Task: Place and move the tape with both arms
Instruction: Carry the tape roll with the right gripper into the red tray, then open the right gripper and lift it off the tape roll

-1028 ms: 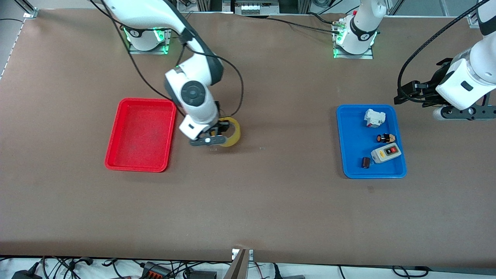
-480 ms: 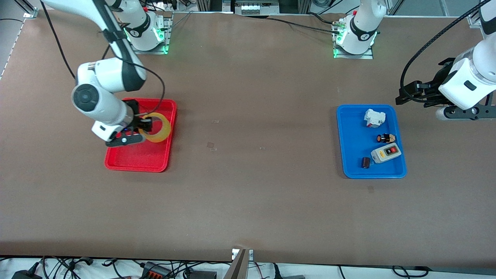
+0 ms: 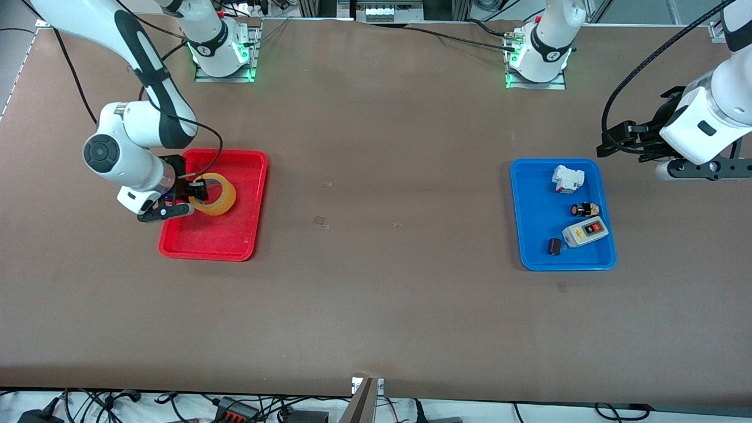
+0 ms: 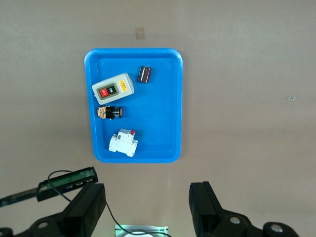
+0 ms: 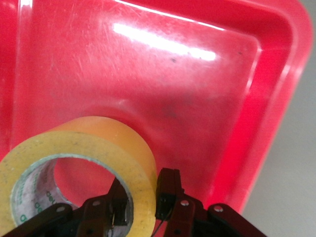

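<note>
Currently the right gripper (image 3: 197, 194) hangs over the red tray (image 3: 247, 235), at the right arm's end of the table, with its fingers (image 5: 167, 193) clamped on the wall of the tape (image 3: 216, 195): one finger sits inside the wide centre hole, the other presses on the outer face. The yellowish roll is tilted and sits low over the tray's floor, toward the edge that lies farthest from the front camera; whether it touches the floor cannot be told. In the right wrist view the tape (image 5: 98, 143) fills the foreground against the glossy red floor.

At the left arm's end of the table the left gripper (image 3: 623, 141) waits in the air over bare table just beside the blue tray (image 3: 529, 258), its fingers (image 4: 203, 202) spread wide apart and holding nothing. The blue tray carries a white breaker (image 3: 568, 178), a small black and orange push button (image 3: 584, 209), a grey switch box (image 3: 585, 231) and a small dark block (image 3: 554, 246), all lying apart from one another
</note>
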You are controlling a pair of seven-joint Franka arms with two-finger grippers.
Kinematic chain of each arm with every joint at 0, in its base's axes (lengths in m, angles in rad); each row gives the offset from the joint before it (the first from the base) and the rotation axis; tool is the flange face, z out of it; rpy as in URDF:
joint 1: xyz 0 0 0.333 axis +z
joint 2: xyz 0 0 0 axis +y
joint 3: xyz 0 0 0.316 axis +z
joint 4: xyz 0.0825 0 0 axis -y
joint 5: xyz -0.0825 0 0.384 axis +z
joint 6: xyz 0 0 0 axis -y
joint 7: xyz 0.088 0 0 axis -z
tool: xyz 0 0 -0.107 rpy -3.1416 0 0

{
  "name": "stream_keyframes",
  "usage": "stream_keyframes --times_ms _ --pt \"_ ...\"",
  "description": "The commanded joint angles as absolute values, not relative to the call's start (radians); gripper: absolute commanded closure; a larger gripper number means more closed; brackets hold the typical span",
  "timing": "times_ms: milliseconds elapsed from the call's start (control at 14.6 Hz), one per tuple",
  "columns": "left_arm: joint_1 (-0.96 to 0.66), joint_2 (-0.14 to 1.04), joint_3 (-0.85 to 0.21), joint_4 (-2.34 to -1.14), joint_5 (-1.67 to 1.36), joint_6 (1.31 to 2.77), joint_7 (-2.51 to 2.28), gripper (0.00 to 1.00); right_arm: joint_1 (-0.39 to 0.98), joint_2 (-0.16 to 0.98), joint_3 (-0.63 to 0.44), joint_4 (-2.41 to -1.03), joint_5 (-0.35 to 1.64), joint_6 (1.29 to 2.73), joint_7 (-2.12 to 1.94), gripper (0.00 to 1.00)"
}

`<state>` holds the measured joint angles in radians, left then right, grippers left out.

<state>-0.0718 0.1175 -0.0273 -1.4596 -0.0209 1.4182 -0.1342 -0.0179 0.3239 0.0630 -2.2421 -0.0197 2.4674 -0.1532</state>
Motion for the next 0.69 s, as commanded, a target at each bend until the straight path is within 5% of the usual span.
stream_keyframes --times_ms 0,69,137,206,343,617 --pt "-0.057 0.048 -0.026 -1.537 -0.028 1.459 -0.127 0.0 -0.025 0.347 0.075 -2.229 -0.017 2.497 -0.173 0.89" --pt "-0.057 0.048 -0.028 -1.539 -0.028 1.463 -0.129 0.0 -0.025 0.347 0.075 -2.229 -0.017 2.497 -0.173 0.69" --pt "-0.057 0.048 -0.026 -1.539 -0.028 1.463 -0.129 0.0 -0.026 0.347 0.075 -2.226 -0.017 2.497 -0.173 0.32" --pt "-0.057 0.048 -0.028 -1.539 -0.028 1.463 -0.129 0.0 -0.029 0.342 0.075 -2.218 -0.015 2.499 -0.172 0.11" --pt "-0.058 0.048 -0.028 -1.539 -0.028 1.463 -0.129 0.0 -0.029 0.33 0.074 -2.18 -0.015 2.49 -0.173 0.03" --pt "-0.06 0.049 -0.028 -1.539 -0.026 1.46 -0.129 0.0 -0.034 0.261 0.072 -2.06 -0.012 2.329 -0.149 0.02"
